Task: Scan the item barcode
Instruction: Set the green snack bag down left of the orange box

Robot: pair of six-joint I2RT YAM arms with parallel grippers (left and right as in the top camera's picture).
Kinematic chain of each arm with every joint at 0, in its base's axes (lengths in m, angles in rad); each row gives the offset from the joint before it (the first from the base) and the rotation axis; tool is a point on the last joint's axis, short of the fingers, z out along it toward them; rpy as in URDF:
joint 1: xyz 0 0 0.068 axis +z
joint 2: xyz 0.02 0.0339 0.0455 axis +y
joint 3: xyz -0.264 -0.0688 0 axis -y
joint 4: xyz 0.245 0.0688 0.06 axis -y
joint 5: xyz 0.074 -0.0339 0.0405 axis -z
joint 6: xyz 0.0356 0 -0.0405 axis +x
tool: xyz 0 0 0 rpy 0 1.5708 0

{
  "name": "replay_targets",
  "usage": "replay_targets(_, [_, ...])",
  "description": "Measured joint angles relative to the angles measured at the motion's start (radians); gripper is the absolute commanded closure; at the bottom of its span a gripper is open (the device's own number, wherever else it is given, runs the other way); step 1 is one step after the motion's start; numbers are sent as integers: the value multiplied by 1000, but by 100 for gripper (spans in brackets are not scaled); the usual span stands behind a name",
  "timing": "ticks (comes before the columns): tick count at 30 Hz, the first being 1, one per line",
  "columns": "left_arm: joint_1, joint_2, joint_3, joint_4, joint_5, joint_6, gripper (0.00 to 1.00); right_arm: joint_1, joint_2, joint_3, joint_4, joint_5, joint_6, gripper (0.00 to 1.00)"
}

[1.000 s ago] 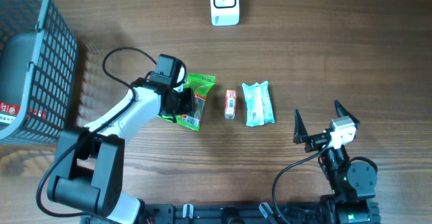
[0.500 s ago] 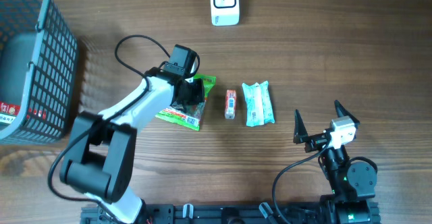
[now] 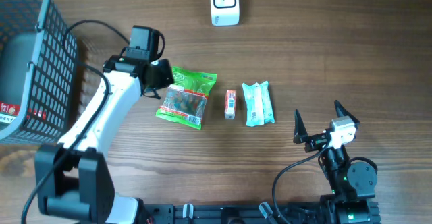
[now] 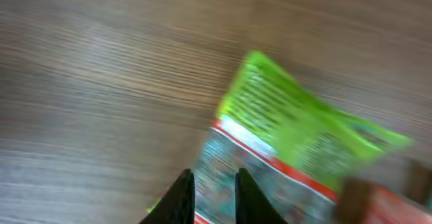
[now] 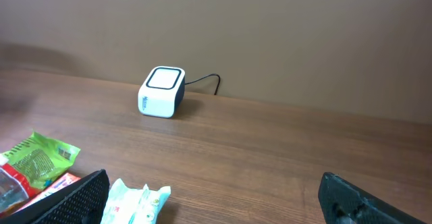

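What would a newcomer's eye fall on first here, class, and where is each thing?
The bright green snack bag mid-table stands out, with the left gripper at its corner. Right of it lie a red packet and a pale green pack; a white scanner sits at the far edge, a dark basket far left.

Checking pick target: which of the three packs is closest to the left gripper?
The green snack bag, leftmost in the row, beside the left gripper. The small red pack and pale green pack lie farther right.
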Motion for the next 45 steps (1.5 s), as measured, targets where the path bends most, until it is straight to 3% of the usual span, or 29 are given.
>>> replay_targets(6, [13,144,-71,106,-53,14,87,0,0,0,0,0,0,0])
replay_targets(11, [13,216,-72,119,-6,14,87,0,0,0,0,0,0,0])
replay_targets(18, [-14,217,-72,110,126,17,80,0,0,0,0,0,0,0])
replay_targets(27, [-51,212,-69,-22,107,17,74,0,0,0,0,0,0,0])
replay_targets(43, [-154,206,-85,49,217,-44,70,0,0,0,0,0,0,0])
replay_targets(45, [-152,205,-85,49,222,-47,66,0,0,0,0,0,0,0])
